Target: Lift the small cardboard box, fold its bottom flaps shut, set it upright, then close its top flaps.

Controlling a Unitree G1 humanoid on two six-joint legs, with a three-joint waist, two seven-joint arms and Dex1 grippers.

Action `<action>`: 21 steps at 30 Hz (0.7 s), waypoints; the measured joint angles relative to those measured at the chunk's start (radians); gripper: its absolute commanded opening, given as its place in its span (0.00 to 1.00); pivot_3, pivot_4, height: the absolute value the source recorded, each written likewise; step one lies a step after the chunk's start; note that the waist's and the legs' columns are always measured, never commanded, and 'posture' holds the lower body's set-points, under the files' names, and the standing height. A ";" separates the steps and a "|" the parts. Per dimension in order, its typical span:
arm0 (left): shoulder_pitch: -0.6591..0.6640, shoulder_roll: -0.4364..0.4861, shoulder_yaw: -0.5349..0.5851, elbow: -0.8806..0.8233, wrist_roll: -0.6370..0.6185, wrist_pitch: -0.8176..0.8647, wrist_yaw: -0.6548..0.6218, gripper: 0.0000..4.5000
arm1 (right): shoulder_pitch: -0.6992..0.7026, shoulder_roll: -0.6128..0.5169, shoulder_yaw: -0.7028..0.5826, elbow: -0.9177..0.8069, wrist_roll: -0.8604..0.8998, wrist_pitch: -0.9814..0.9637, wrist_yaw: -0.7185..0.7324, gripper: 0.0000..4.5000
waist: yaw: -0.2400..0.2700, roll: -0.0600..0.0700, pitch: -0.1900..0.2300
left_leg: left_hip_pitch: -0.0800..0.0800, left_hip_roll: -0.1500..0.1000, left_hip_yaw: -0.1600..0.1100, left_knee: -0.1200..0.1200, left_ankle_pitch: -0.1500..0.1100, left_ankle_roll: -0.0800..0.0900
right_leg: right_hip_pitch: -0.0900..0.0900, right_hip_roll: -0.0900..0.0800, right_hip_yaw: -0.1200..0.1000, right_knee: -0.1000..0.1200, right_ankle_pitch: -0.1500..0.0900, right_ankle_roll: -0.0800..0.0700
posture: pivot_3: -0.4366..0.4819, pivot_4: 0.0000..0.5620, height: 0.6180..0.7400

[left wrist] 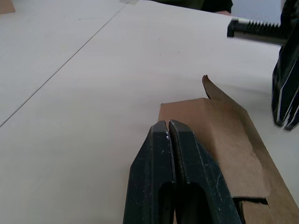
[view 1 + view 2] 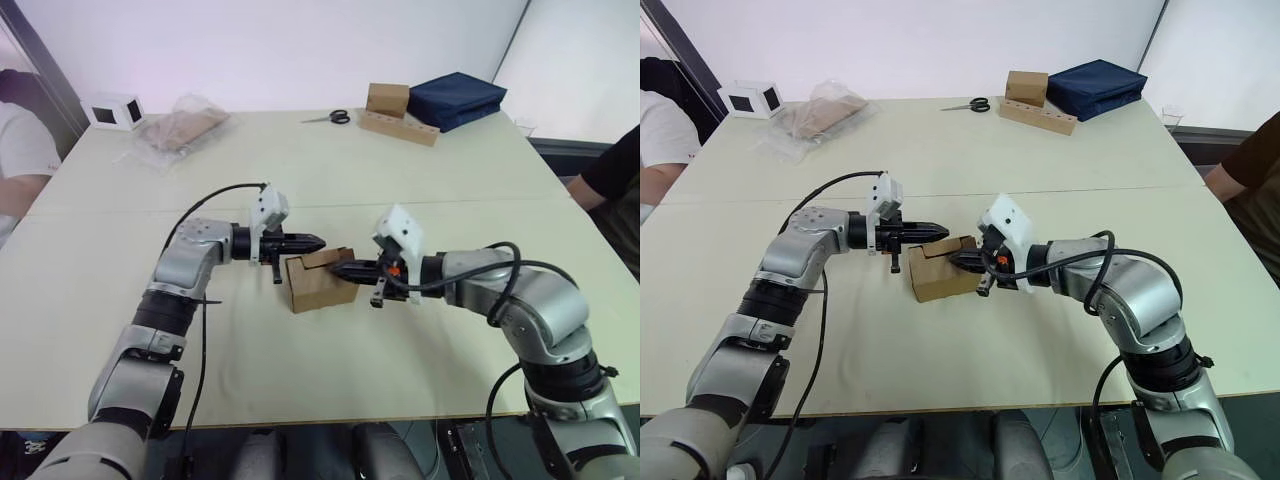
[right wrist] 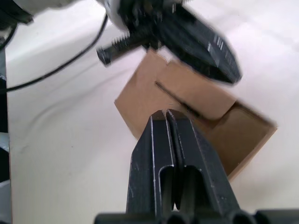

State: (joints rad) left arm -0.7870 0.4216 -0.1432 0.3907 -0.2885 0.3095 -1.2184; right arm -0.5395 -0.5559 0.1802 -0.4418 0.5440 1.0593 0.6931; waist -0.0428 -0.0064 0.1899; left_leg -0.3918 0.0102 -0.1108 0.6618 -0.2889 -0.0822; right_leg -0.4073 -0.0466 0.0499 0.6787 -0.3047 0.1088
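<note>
Resting on the table (image 2: 420, 380) near its middle, the small cardboard box (image 2: 318, 285) is found between the two grippers, upright, with its upper panels partly folded over.

- Top flaps (image 3: 196, 95): one panel is laid across the opening; another, with a curled edge, is seen standing up at the far side. A dark seam is left between two panels, so the closure is judged incomplete.
- Left gripper (image 2: 308, 241): fingers pressed together, nothing held; the tips are placed over the box's far-left upper edge, touching or just above a flap.
- Right gripper (image 2: 345, 270): fingers likewise pressed together and empty; the tips are held over the box's top, in from the right side.
- Further items, well apart at the far side: a white box with dark windows (image 2: 113, 110), a clear bag (image 2: 182, 128), scissors (image 2: 330, 117), a brown cube on a holed strip (image 2: 395, 112), a navy bag (image 2: 455, 98). People are seated at both table edges.

Risks, as judged: the light box may be slid or tipped if it is pushed from one side only. The raised flap may spring back once released. A flap may be creased or driven inside if pressed off its hinge line.
</note>
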 measured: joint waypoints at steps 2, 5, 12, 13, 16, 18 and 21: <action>0.000 0.000 0.000 0.000 0.001 0.000 0.000 0.01 | 0.016 0.010 0.024 0.018 -0.014 -0.020 -0.003 0.00 | -0.001 0.000 0.000 | 0.000 0.000 0.000 0.000 0.000 0.000 | 0.000 0.000 0.000 0.000 0.000 0.000 | 0.48 0.27 1.00; 0.000 0.001 0.000 0.000 0.001 0.000 0.000 0.01 | 0.016 0.017 0.039 0.032 -0.030 -0.050 -0.004 0.00 | -0.002 0.000 0.000 | 0.000 0.000 0.000 0.000 0.000 0.000 | 0.000 0.000 0.000 0.000 0.000 0.000 | 0.48 0.27 1.00; 0.011 0.006 0.000 -0.023 0.001 0.004 0.000 0.01 | 0.008 0.038 0.050 0.064 -0.049 -0.085 -0.009 0.00 | -0.001 0.000 0.000 | 0.000 0.000 0.000 0.000 0.000 0.000 | 0.000 0.000 0.000 0.000 0.000 0.000 | 0.48 0.27 1.00; 0.021 0.007 0.000 -0.036 0.001 0.005 0.000 0.01 | 0.007 0.038 0.050 0.064 -0.050 -0.085 -0.010 0.00 | -0.001 0.000 0.000 | 0.000 0.000 0.000 0.000 0.000 0.000 | 0.000 0.000 0.000 0.000 0.000 0.000 | 0.48 0.27 1.00; 0.056 0.009 -0.002 -0.061 0.002 0.007 -0.001 0.01 | 0.007 0.037 0.050 0.064 -0.050 -0.084 -0.012 0.00 | -0.001 0.000 0.000 | 0.000 0.000 0.000 0.000 0.000 0.000 | 0.000 0.000 0.000 0.000 0.000 0.000 | 0.48 0.27 1.00; 0.074 0.009 -0.003 -0.075 0.004 0.007 0.002 0.01 | 0.008 0.035 0.049 0.061 -0.049 -0.081 -0.013 0.00 | -0.001 0.000 0.000 | 0.000 0.000 0.000 0.000 0.000 0.000 | 0.000 0.000 0.000 0.000 0.000 0.000 | 0.48 0.27 1.00; 0.084 0.009 -0.003 -0.090 0.007 0.006 0.013 0.01 | 0.015 0.025 0.042 0.045 -0.048 -0.069 -0.016 0.00 | 0.002 0.000 0.000 | 0.000 0.000 0.000 0.000 0.000 0.000 | 0.001 0.000 0.000 0.000 0.000 0.000 | 0.48 0.27 1.00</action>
State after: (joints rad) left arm -0.7029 0.4304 -0.1460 0.3007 -0.2814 0.3150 -1.2058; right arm -0.5242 -0.5310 0.2221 -0.3964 0.4963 0.9901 0.6772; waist -0.0411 -0.0064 0.1897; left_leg -0.3915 0.0103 -0.1110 0.6621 -0.2888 -0.0823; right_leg -0.4064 -0.0467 0.0499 0.6788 -0.3047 0.1088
